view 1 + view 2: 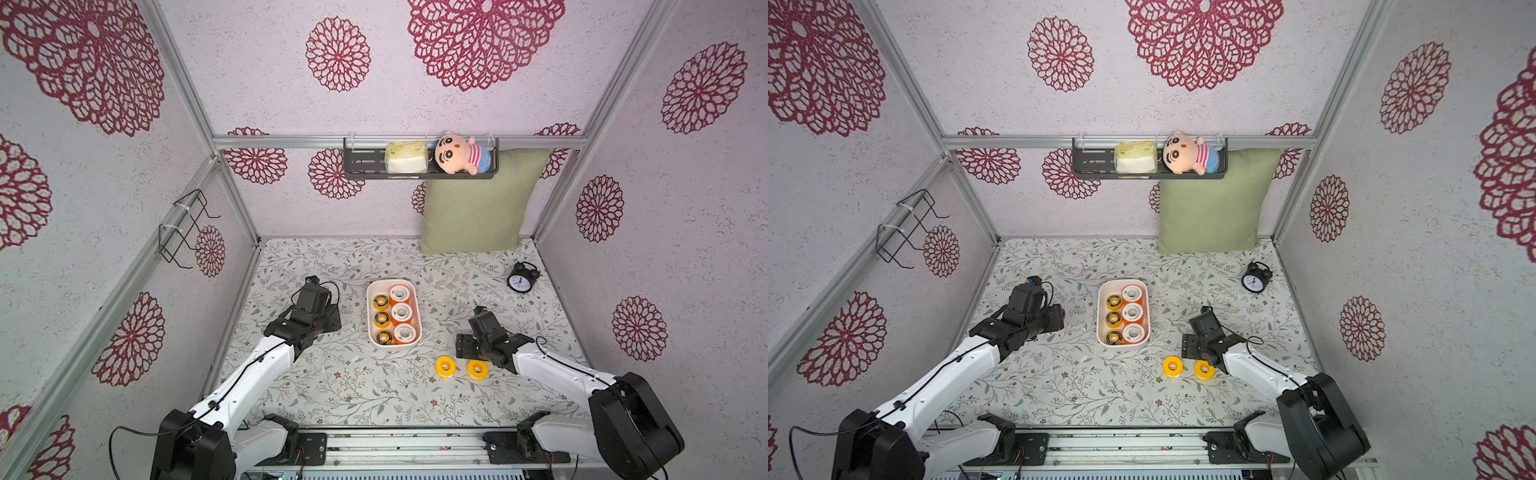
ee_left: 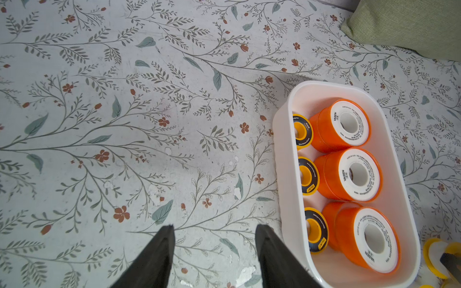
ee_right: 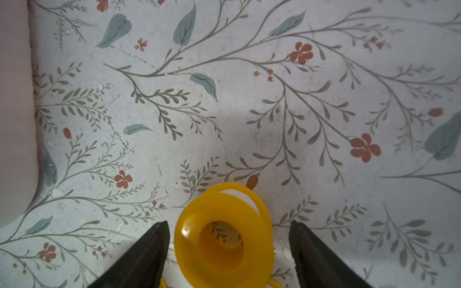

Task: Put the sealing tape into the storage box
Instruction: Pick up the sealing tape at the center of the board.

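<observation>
In both top views the storage box (image 1: 394, 282) sits in the middle of the frame. Inside it, orange rolls (image 1: 401, 312) fill the right side and black-faced yellow rolls (image 1: 382, 319) fill the left side. They are packed close with their holes up, so they all fit. Two yellow rolls (image 1: 445, 367) are not in the box yet. They lie on the table, below and to the right of it.

The left arm (image 1: 257, 365) comes up from the lower left and stops just left of the box, out of the way. The right arm (image 1: 552, 365) comes in from the lower right and bends low over the nearer yellow roll (image 1: 477, 370).

In the left wrist view the left gripper (image 2: 214, 226) is at the bottom of the frame. Its jaws are apart, with only table between them. The box is at the right.

In the right wrist view the right gripper (image 3: 228, 222) is at the bottom too. Its jaws stand wide, one on each side of the nearer yellow roll, with a gap on both sides, so it holds nothing. I think it is lined up to pinch this roll.
</observation>
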Controlling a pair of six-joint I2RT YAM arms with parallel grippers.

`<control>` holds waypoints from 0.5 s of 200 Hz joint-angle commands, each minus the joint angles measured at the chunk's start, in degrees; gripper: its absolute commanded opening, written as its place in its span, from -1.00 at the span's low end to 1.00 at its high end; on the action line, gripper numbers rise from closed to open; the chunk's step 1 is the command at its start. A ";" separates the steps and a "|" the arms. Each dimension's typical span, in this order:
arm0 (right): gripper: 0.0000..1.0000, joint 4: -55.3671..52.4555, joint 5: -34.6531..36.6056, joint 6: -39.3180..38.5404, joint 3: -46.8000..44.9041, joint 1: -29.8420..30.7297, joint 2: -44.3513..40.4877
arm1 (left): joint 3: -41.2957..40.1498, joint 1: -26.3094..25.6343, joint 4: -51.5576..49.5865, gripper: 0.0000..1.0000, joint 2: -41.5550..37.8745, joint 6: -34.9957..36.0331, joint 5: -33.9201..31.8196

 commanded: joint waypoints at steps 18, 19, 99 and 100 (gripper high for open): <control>0.64 0.15 -0.07 -1.24 0.91 -0.32 -2.37 | 1.72 0.46 0.80 0.17 0.85 0.85 1.39; 0.64 0.19 -0.06 -1.24 0.91 -0.32 -2.50 | 1.72 0.46 0.79 0.17 0.89 0.85 1.35; 0.65 0.57 -0.60 -2.12 1.39 -0.15 -0.10 | 1.99 0.57 0.61 0.17 1.19 0.95 1.55; 0.64 0.62 -0.59 -2.12 1.41 -0.19 -0.05 | 1.99 0.60 0.57 0.17 1.19 0.94 1.56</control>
